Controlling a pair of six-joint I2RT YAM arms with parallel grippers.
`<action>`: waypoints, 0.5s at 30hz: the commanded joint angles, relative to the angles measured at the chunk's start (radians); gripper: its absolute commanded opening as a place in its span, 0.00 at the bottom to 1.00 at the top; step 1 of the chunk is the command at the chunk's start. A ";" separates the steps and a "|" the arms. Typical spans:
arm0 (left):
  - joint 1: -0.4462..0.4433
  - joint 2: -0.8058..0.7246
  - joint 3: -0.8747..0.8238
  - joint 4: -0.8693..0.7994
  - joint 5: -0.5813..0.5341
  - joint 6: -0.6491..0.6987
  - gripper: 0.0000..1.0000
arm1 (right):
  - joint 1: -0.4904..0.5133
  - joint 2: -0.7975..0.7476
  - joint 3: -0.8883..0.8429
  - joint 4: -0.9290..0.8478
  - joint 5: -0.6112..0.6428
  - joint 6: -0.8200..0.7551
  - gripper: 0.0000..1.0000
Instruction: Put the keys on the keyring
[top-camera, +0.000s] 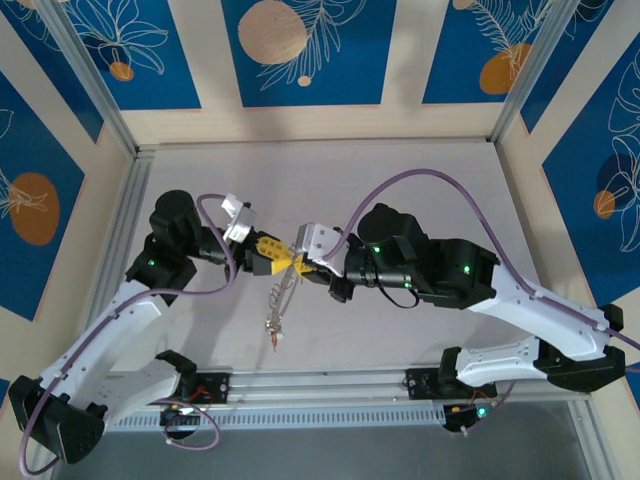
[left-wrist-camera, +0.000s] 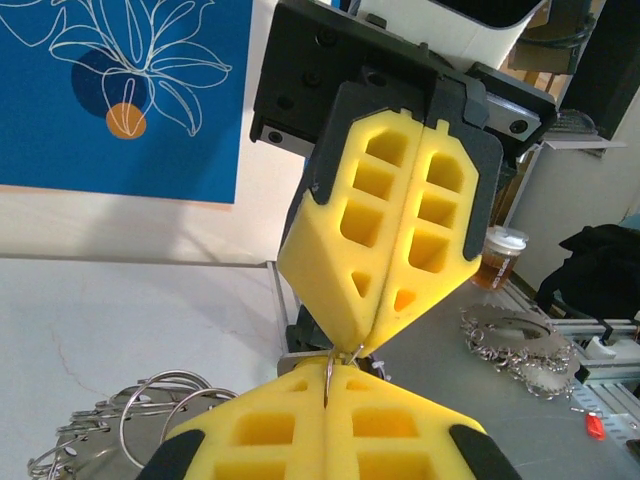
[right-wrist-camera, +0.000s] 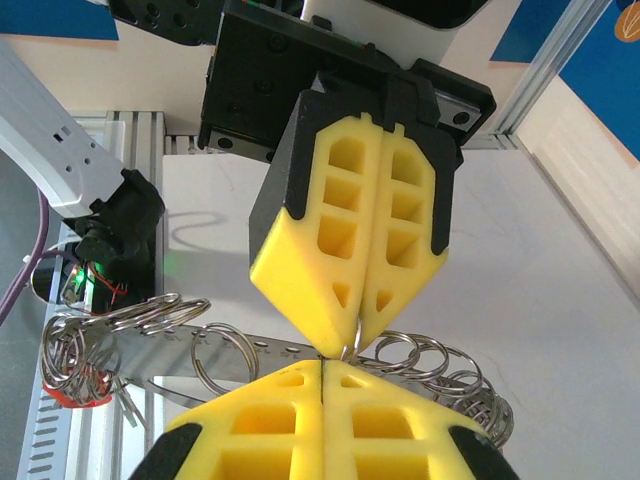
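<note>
Over the middle of the table my left gripper (top-camera: 268, 252) and right gripper (top-camera: 303, 262) meet tip to tip. Both are shut on the same thin grey wire, the keyring (left-wrist-camera: 329, 366), which is pinched between the yellow pads. In the right wrist view the wire (right-wrist-camera: 351, 338) runs from my right gripper (right-wrist-camera: 322, 366) up into the left one (right-wrist-camera: 356, 325). A bundle of keys and rings (top-camera: 276, 305) dangles below the grippers, ending in a red tag (top-camera: 279, 341). Several split rings (right-wrist-camera: 430, 360) and a key bunch with a red tag (right-wrist-camera: 75, 388) show underneath.
The arm bases and the aluminium rail (top-camera: 320, 385) run along the near edge. In the left wrist view a heap of metal links (left-wrist-camera: 515, 345), a small red piece (left-wrist-camera: 595, 425) and a lidded cup (left-wrist-camera: 497, 255) sit off to the right.
</note>
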 joint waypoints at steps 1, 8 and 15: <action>0.013 0.010 0.041 0.053 -0.036 -0.012 0.00 | 0.007 -0.030 -0.014 -0.023 -0.055 -0.019 0.00; 0.013 0.023 0.039 0.083 -0.054 -0.043 0.00 | 0.014 -0.026 -0.058 0.022 -0.014 -0.042 0.00; 0.012 0.021 0.034 0.103 -0.063 -0.057 0.00 | 0.013 -0.056 -0.111 0.074 0.029 -0.054 0.00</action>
